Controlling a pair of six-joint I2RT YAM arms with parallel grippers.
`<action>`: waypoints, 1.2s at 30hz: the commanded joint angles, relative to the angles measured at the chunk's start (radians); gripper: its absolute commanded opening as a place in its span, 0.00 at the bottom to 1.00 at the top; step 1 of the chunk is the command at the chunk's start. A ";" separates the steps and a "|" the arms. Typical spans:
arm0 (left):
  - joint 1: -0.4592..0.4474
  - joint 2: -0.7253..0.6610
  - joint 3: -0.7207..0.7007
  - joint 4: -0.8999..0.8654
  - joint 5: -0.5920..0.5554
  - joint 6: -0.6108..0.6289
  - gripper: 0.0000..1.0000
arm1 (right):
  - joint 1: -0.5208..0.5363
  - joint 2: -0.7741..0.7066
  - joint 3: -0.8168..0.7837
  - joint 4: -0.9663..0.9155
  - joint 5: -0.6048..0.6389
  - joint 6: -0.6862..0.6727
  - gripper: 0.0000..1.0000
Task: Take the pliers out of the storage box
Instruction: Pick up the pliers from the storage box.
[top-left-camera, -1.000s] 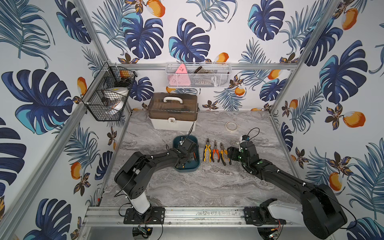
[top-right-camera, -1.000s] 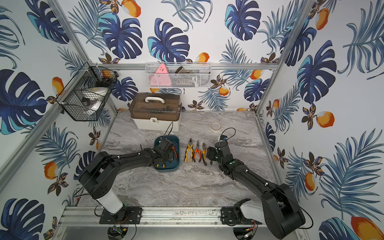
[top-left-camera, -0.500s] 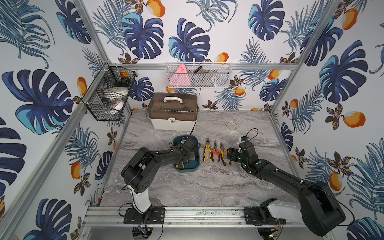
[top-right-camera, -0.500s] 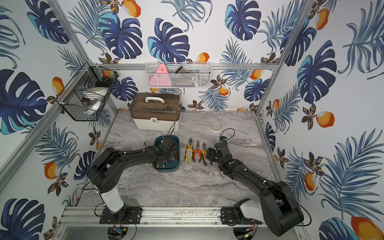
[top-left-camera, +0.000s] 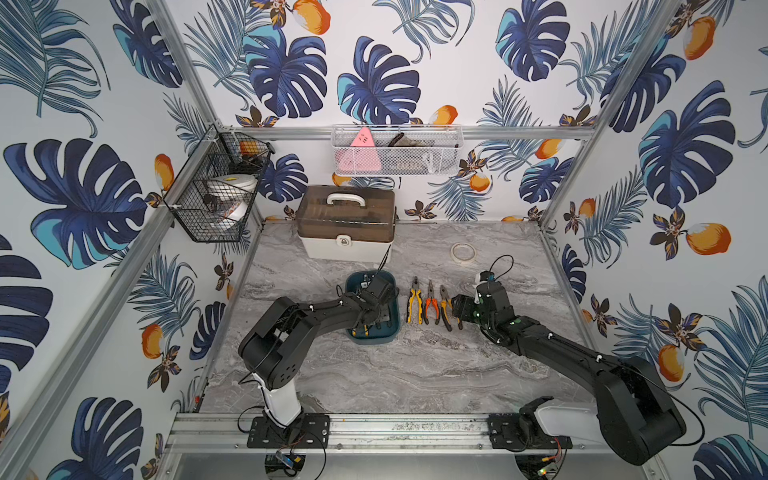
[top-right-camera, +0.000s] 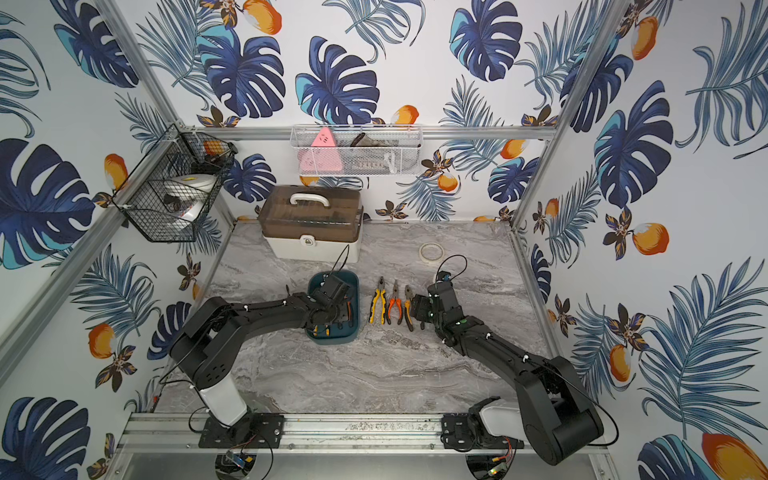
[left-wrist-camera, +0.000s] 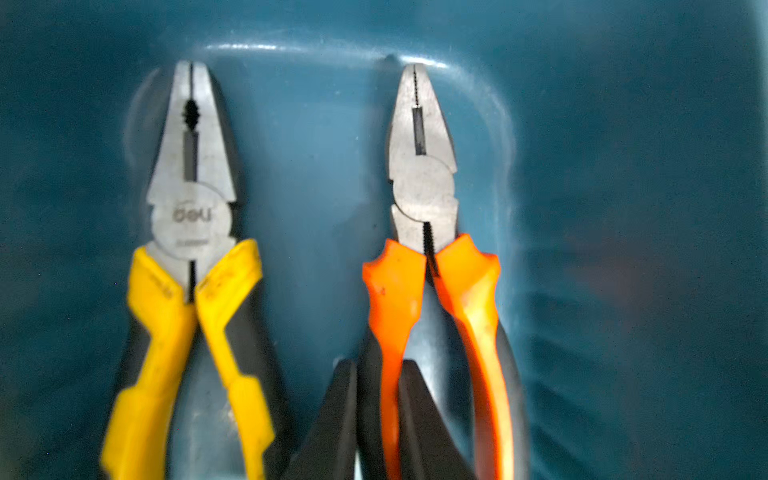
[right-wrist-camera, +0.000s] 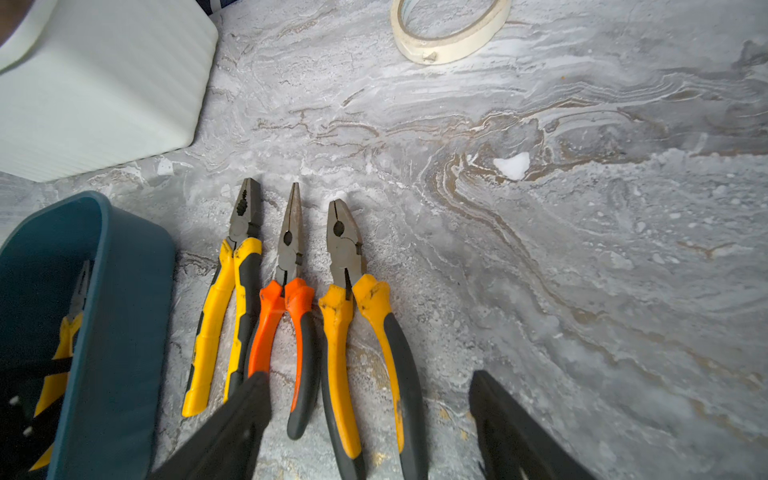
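My two arms reach forward from the metal rail at the front edge of the marble-patterned table. My left gripper is down inside the teal tray. Its two black fingers are pressed against either side of one handle of the orange-handled pliers, and that handle is all it grips. Those pliers lie flat on the tray floor, grey nose toward the far end wall. The yellow-handled pliers lie parallel just beside them, not touching. In both top views my left wrist covers most of the tray, and only handle ends show at its near end.

Just to the right of the tray, a row of three pliers lies on the bare table, set close side by side with noses pointing away from me. The pair nearest the tray has yellow handles, the middle pair is orange and long-nosed, and the outer pair is amber. My right gripper hangs low over the handle ends of that row, jaws spread wide and gripping nothing.

Farther back on the right, a roll of tape lies flat on the table, well apart from the tools. Behind the tray stands a white case with a brown lid and a white handle, close to the back wall. A black wire basket hangs on the left wall, and a white mesh basket hangs on the back wall with a pink triangular item inside.
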 joint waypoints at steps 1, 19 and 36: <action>0.001 -0.039 -0.020 0.040 0.010 0.031 0.00 | 0.001 0.014 0.013 0.011 -0.007 0.005 0.79; -0.013 -0.365 -0.272 0.348 0.069 0.109 0.00 | 0.002 0.053 0.039 0.002 0.013 0.001 0.79; -0.025 -0.400 -0.376 0.559 0.228 0.124 0.00 | 0.008 0.053 0.126 -0.060 -0.341 0.023 0.79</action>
